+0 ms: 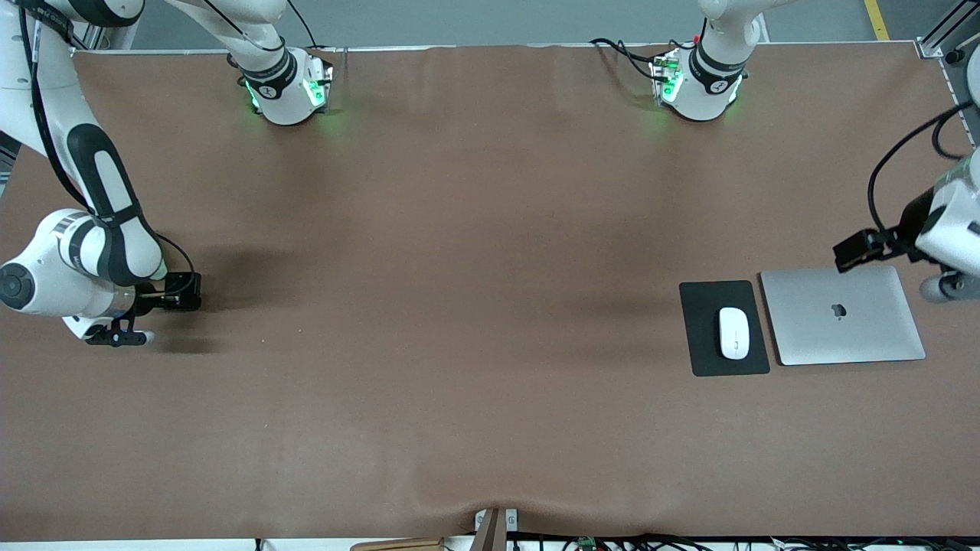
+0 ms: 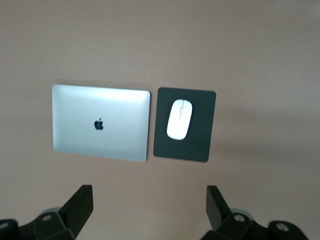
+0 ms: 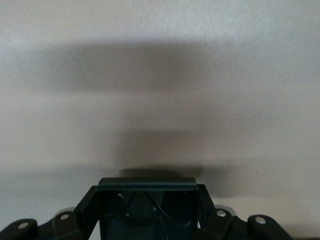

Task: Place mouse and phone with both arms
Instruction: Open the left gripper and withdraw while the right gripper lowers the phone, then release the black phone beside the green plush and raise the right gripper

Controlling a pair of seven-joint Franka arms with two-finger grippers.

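The white mouse (image 1: 733,333) lies on a dark mouse pad (image 1: 700,329) toward the left arm's end of the table; it also shows in the left wrist view (image 2: 179,119). My left gripper (image 1: 948,288) hangs open and empty (image 2: 148,210) above the table beside the laptop, with the mouse apart from it. My right gripper (image 1: 119,335) is low over the table at the right arm's end. It is shut on the black glossy phone (image 3: 147,205), which fills the space between the fingers. The phone is hidden in the front view.
A closed silver laptop (image 1: 842,315) lies beside the mouse pad, toward the left arm's end; it also shows in the left wrist view (image 2: 100,122). The brown table cloth (image 1: 459,306) covers the whole table. Both arm bases stand along the table edge farthest from the front camera.
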